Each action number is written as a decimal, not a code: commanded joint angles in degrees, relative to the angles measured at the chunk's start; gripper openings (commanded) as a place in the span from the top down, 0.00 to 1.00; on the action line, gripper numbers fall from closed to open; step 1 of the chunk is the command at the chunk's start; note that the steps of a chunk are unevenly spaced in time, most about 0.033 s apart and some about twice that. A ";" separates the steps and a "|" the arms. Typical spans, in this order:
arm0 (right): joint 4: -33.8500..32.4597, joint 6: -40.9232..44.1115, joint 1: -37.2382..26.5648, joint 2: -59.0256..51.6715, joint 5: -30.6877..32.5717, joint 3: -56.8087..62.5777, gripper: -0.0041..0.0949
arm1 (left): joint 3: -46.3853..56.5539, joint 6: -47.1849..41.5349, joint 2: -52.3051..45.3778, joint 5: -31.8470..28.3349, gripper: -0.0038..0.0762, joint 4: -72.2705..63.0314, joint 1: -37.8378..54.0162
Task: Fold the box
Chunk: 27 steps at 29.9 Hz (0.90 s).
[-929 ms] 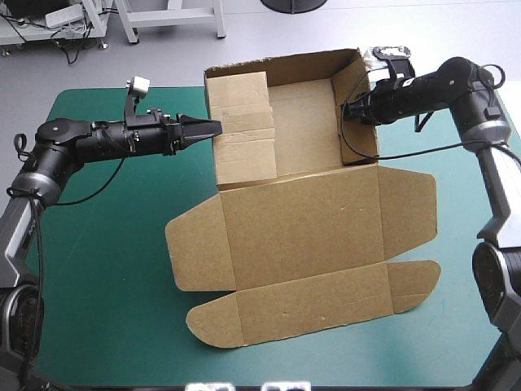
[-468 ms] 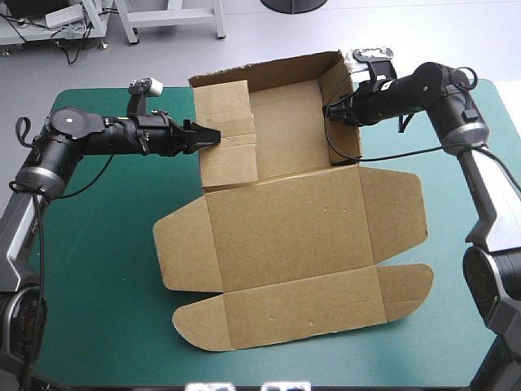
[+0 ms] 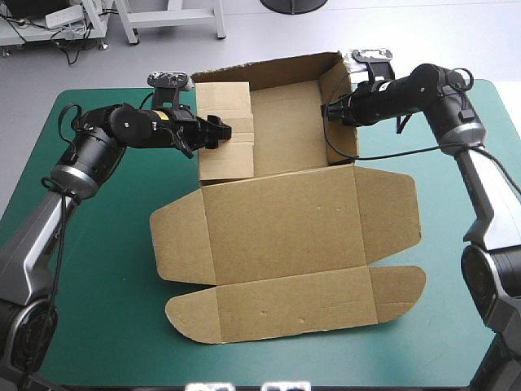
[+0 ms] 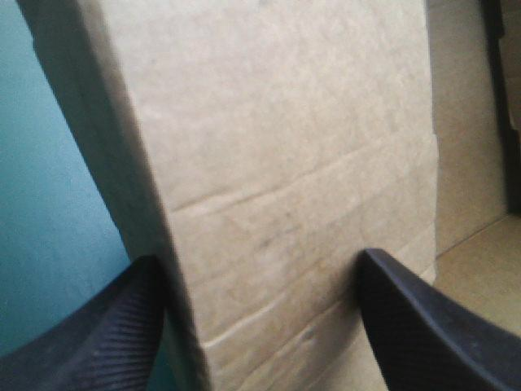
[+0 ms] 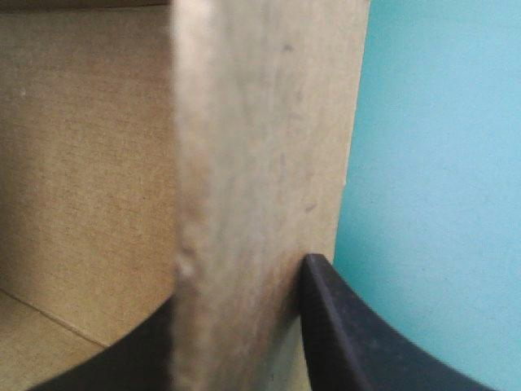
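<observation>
Box (image 3: 285,220), brown board, on teal-green cover (image 3: 106,309). Far half stands as an open tray with its walls raised; near half lies flat and unfolded. Left gripper (image 3: 218,130), fingers spread, straddles the box's left wall. Right gripper (image 3: 330,110) pinches the box's right wall. Judged roughly half done, with the left wall seemingly still to tuck.

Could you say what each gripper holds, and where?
The right gripper pinches the box by its right wall; the left gripper, open, straddles its left wall.
</observation>
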 commanded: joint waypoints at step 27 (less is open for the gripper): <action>16.30 -4.32 0.87 0.01 1.58 -1.66 0.98 | -1.74 -35.07 2.76 -6.88 0.50 29.84 -6.61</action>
